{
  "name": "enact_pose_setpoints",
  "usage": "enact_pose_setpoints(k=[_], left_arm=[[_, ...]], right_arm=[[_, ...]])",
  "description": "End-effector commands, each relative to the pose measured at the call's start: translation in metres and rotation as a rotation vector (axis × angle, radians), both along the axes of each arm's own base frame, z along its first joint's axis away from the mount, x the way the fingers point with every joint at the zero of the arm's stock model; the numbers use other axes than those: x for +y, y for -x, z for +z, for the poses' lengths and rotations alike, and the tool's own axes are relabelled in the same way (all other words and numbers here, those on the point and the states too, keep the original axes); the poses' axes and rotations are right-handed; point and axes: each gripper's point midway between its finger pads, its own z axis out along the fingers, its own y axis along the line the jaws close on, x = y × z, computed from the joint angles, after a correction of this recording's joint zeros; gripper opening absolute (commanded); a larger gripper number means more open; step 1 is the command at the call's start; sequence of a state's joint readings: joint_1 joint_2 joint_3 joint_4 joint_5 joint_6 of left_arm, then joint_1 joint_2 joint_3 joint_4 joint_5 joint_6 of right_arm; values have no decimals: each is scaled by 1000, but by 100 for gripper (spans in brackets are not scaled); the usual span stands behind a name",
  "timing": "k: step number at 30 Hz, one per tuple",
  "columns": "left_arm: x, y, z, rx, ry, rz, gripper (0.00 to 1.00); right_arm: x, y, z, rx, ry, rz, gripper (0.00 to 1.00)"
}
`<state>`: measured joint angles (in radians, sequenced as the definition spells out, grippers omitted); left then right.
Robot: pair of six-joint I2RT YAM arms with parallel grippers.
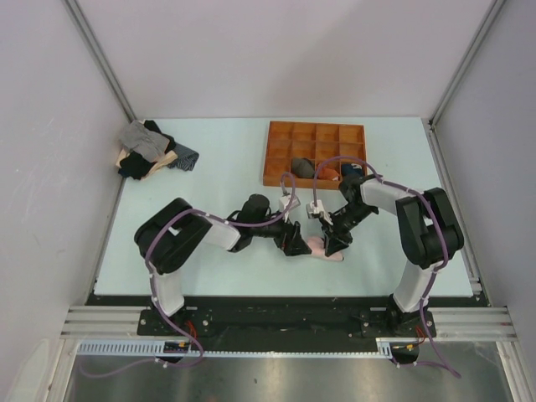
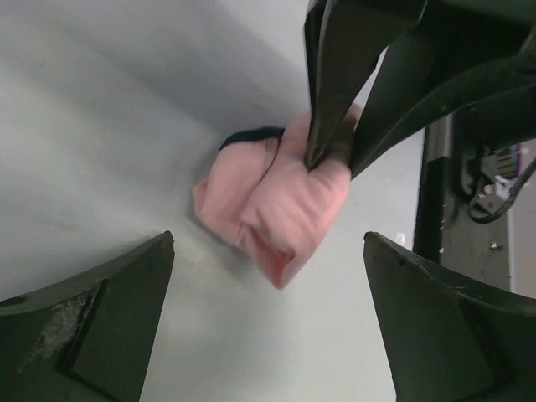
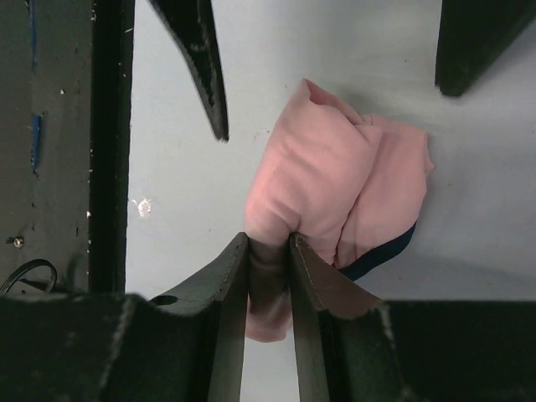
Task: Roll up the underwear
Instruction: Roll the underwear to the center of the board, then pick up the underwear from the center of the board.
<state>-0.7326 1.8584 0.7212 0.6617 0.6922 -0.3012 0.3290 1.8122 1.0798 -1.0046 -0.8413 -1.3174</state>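
Top view: the underwear (image 1: 327, 249) lies as a small pink bundle on the pale desk (image 1: 218, 218), near its front edge.

Left wrist view: soft, thick folds with navy edging peeking out — mostly rolled, I judge. The left hand (image 2: 268, 327) is spread wide, clear of it.

Right wrist view: the right hand (image 3: 270, 268) pinches one end of the roll — some work seems to remain.

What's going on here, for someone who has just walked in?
Two robot arms are working on the pink underwear, which lies on the table just in front of them. The right gripper is shut on one end of the folded-up fabric. The left gripper is open beside it, gripping nothing. The bundle looks loose, so the roll seems unfinished.
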Motion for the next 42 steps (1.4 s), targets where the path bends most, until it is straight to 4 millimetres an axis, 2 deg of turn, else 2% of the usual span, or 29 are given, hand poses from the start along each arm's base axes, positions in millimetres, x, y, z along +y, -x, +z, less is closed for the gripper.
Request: enact_pose_setpoints(k=[1, 3, 4, 9, 15, 19, 26, 29, 38, 42], left_arm=[[-21, -8, 16, -7, 97, -60, 100], [-25, -11, 15, 4, 97, -68, 100], [-24, -10, 6, 25, 78, -70, 100], [-25, -7, -9, 56, 44, -94, 100], [-33, 12, -23, 94, 37, -176, 99], [-33, 28, -33, 120, 40, -202, 93], [-22, 44, -30, 160, 86, -161, 82], [-21, 45, -30, 174, 99, -148, 75], [-25, 45, -39, 229, 73, -77, 65], [-19, 41, -42, 235, 55, -8, 54]], right_arm=[[-12, 11, -5, 75, 54, 10, 29], [-14, 11, -6, 83, 56, 5, 29], [-14, 11, -6, 82, 53, 8, 29], [-15, 11, -6, 85, 46, 6, 29], [-16, 10, -5, 88, 35, -2, 29], [-16, 9, -5, 91, 31, -8, 29], [-17, 6, -5, 106, 20, -43, 28], [-18, 5, -5, 107, 20, -52, 27], [-17, 4, -5, 111, 27, -60, 27], [-18, 6, -7, 108, 37, -51, 26]])
